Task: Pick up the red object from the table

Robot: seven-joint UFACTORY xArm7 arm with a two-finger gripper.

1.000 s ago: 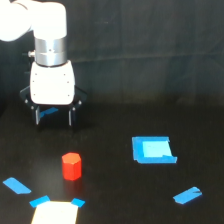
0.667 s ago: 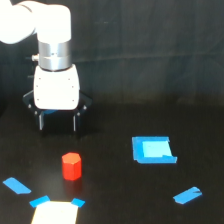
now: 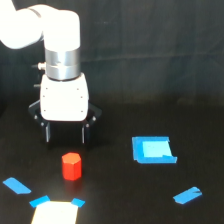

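The red object (image 3: 71, 166), a small red-orange hexagonal block, stands upright on the black table (image 3: 115, 200) in the lower left of the exterior view. My gripper (image 3: 66, 134) hangs just above and behind it, its two dark fingers (image 3: 48, 132) pointing down and spread apart with nothing between them. The fingertips end a little above the block's top and do not touch it. The white arm rises from the gripper toward the upper left.
A blue tape square (image 3: 153, 150) with a paler centre lies to the exterior view's right of the block. A small blue tape strip (image 3: 187, 195) lies at lower right, another blue tape piece (image 3: 16, 186) at lower left. A pale taped rectangle (image 3: 55, 212) sits at the bottom edge.
The gripper has moved toward the exterior view's right and closer to the camera, now nearly over the red object. The block and tape pieces have stayed put.
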